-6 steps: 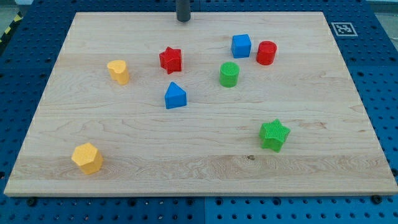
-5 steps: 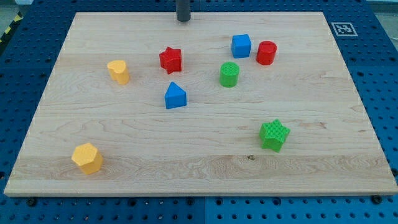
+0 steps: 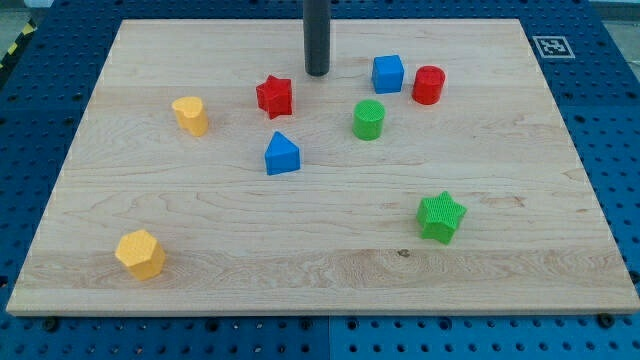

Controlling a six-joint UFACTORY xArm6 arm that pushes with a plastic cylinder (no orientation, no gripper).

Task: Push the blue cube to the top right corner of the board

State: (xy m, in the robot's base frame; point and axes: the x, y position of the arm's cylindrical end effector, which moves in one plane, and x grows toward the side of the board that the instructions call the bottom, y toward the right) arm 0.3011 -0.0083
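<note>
My tip [image 3: 317, 73] has advanced from the wooden board's [image 3: 150, 200] top edge to between the red star block [image 3: 274, 96] and blue cube [image 3: 388, 74], touching neither; the rod carries no jaws.

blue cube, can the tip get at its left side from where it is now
Probably yes: my tip sits to the view's left of the blue cube, with bare board between them; the red star lies on the tip's other side.

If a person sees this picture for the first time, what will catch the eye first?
Probably the dark rod coming down from the view's top, with my tip on the board between the red star and the blue cube. Next, the tight cluster at upper right: blue cube, red cylinder and green cylinder.
</note>
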